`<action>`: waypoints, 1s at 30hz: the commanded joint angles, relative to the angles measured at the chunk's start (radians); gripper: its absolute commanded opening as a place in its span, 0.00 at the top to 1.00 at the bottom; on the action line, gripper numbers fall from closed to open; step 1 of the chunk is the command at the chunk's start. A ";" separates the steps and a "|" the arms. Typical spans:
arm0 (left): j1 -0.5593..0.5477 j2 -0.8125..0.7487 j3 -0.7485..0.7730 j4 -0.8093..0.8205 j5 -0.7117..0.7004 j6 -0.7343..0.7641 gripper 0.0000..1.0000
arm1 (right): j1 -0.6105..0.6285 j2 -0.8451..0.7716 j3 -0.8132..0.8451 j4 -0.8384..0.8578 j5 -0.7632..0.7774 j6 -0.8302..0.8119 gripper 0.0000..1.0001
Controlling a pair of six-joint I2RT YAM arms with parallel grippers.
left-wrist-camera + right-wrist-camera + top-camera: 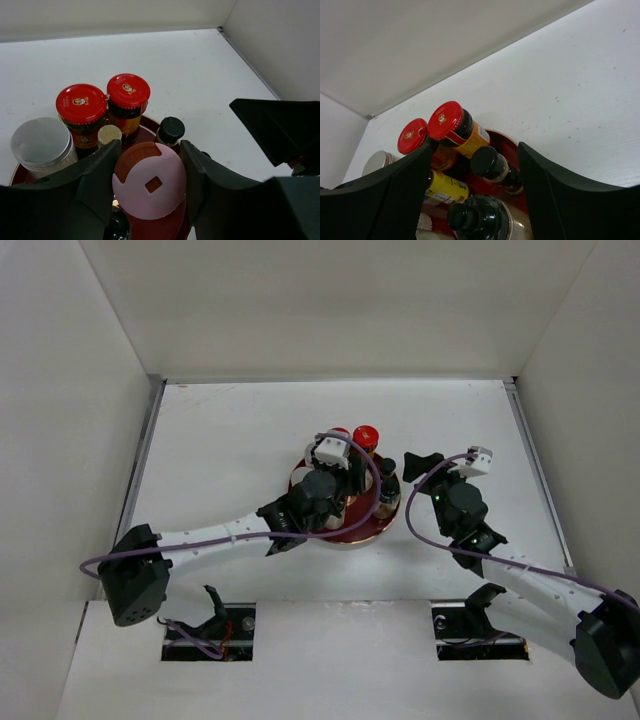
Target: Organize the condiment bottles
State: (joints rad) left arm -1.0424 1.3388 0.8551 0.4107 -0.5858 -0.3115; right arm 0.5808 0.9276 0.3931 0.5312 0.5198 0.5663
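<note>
Left claw (150, 150) clenched around the pink-capped jar (150, 192), high over the dark red tray (350, 533) near the middle of the counter (230, 430). Behind it on the tray, upright: silver-capped jar (40, 142), two red-capped jars (81, 103) side by side, black-capped bottle (171, 129). Just right of the tray, right claw (475, 150) released, fingers spread wide, facing the bottles.

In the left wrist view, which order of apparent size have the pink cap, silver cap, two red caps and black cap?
1. pink cap, though it is nearest the camera
2. silver cap, only slightly over the red ones
3. red caps, about alike
4. black cap
</note>
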 commanded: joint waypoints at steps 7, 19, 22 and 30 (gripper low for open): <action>-0.009 0.111 0.044 0.069 0.000 0.000 0.60 | -0.009 -0.009 0.001 0.044 0.006 0.012 0.27; -0.023 0.293 0.087 0.089 -0.040 -0.003 0.58 | -0.009 -0.001 0.006 0.044 -0.010 0.015 0.27; -0.024 0.327 0.091 0.102 -0.048 -0.009 0.56 | -0.011 0.004 0.010 0.036 -0.023 0.015 0.27; -0.029 0.366 0.091 0.100 -0.089 -0.021 0.56 | -0.009 0.002 0.006 0.046 -0.014 0.014 0.27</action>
State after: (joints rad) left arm -1.0573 1.7126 0.9237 0.4839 -0.6548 -0.3069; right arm 0.5751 0.9302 0.3927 0.5312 0.5056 0.5732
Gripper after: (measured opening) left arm 0.468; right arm 0.732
